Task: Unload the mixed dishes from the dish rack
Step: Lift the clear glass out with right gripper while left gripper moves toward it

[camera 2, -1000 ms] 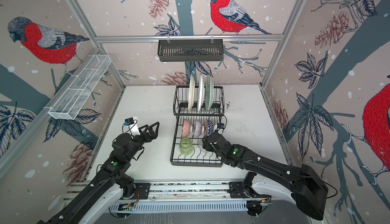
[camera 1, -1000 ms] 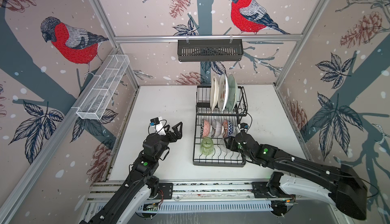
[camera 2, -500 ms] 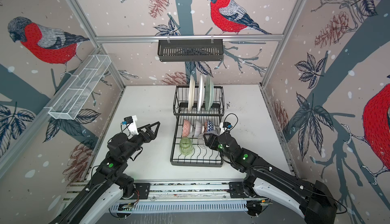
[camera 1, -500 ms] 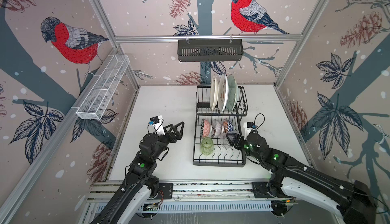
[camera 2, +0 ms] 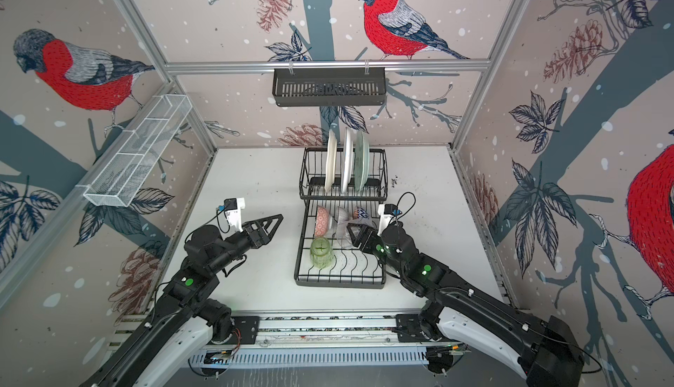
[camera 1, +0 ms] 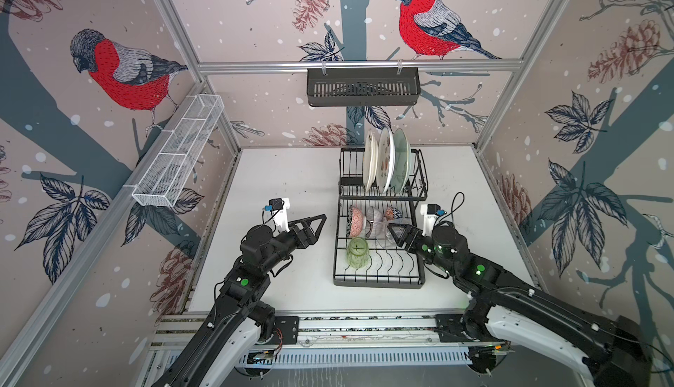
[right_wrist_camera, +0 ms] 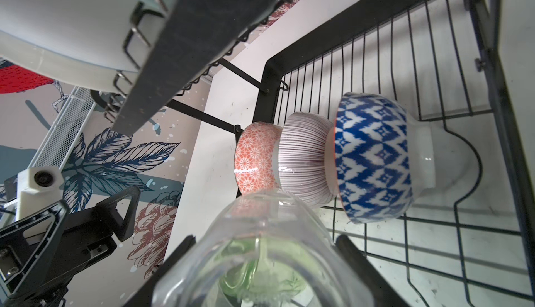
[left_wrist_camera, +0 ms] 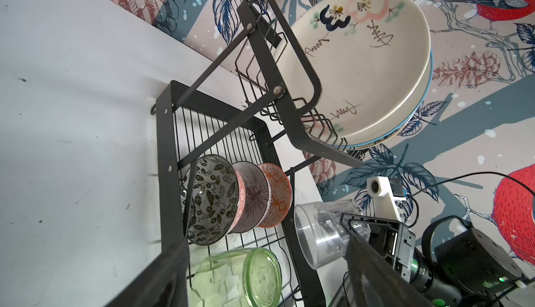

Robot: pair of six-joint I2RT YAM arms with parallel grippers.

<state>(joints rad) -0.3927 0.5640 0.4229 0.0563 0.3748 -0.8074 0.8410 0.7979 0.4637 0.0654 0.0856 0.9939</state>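
The black wire dish rack (camera 1: 379, 282) (camera 2: 339, 282) stands mid-table. Three plates (camera 1: 386, 162) (left_wrist_camera: 362, 59) stand upright in its raised section. On the lower tray three small patterned bowls (camera 1: 374, 216) (left_wrist_camera: 212, 201) (right_wrist_camera: 373, 158) lean in a row. A green tumbler (camera 1: 357, 254) (left_wrist_camera: 240, 279) stands in front of them. My right gripper (camera 1: 395, 233) (right_wrist_camera: 265, 250) is shut on the clear tumbler (camera 1: 382, 235) (camera 2: 342, 235) (left_wrist_camera: 318, 233) and holds it on its side just above the tray. My left gripper (camera 1: 317, 225) (camera 2: 275, 222) hangs open and empty left of the rack.
A black slotted basket (camera 1: 363, 87) hangs on the back wall. A long white mesh basket (camera 1: 178, 151) is fixed to the left wall. White table (camera 1: 284, 184) lies left of the rack. Both arm bases sit on a rail (camera 1: 364, 325) at the front edge.
My right gripper has rolled and risen a little with the clear tumbler in it. My left gripper has edged right toward the rack.
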